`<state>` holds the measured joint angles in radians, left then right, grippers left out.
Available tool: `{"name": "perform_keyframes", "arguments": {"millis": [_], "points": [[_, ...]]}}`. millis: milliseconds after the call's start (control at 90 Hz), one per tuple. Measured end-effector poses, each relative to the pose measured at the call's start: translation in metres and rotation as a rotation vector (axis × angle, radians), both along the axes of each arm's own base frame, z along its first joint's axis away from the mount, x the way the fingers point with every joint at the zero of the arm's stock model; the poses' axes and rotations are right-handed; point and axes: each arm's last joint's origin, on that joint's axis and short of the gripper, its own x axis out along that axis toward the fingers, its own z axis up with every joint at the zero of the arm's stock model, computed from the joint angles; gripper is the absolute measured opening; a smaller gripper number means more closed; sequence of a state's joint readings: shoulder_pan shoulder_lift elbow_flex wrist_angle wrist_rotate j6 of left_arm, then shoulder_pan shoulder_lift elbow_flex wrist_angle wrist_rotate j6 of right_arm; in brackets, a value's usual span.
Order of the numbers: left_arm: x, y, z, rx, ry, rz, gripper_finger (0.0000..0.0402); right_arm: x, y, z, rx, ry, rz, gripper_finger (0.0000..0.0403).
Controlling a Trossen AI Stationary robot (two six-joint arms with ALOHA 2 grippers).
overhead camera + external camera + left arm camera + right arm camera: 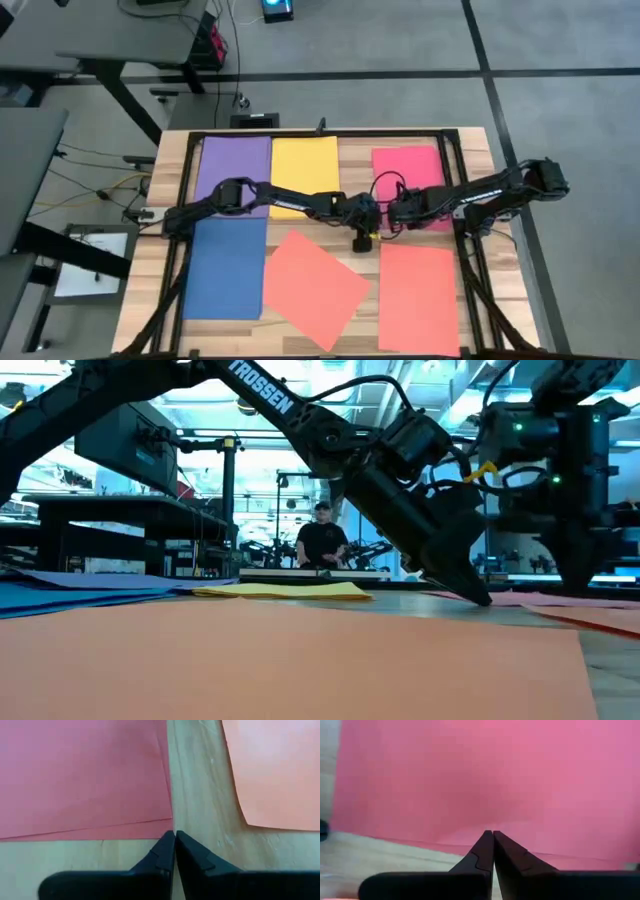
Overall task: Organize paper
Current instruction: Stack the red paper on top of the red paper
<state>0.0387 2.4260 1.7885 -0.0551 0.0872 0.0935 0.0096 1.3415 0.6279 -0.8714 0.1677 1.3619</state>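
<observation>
From above, six sheets of paper [235, 168] lie spread on the wooden tabletop [470, 140]: purple, yellow and pink behind, blue and two orange in front. The left pincer [360, 241] and right pincer [392, 214] meet mid-table. Both wrist views show each pincer's fingers pressed together, holding nothing.

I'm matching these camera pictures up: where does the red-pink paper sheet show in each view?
High view: the red-pink rectangular paper sheet lies at the table's upper right, partly under an arm.
Low view: a thin pink sliver at the right.
Left wrist view: it fills the upper left.
Right wrist view: it fills most of the picture.
Shared landmark: the bare wooden tabletop along its edge.
</observation>
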Motion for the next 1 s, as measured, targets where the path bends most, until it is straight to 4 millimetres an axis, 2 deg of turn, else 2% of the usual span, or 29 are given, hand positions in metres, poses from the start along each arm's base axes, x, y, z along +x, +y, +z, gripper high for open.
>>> {"name": "perform_keyframes", "arguments": {"millis": [144,456,1000], "points": [[0.000,0.000,0.000,0.001,-0.001,0.001,0.0001,0.002,0.000,-0.006,0.003,-0.052,-0.027,0.0000],[0.000,0.000,0.001,0.001,-0.001,0.001,0.0001,0.015,-0.002,-0.005,0.001,-0.195,-0.029,0.0000],[0.000,0.001,0.001,0.002,-0.003,0.002,0.0001,0.022,0.001,-0.006,0.010,-0.254,-0.013,0.0000]]}}
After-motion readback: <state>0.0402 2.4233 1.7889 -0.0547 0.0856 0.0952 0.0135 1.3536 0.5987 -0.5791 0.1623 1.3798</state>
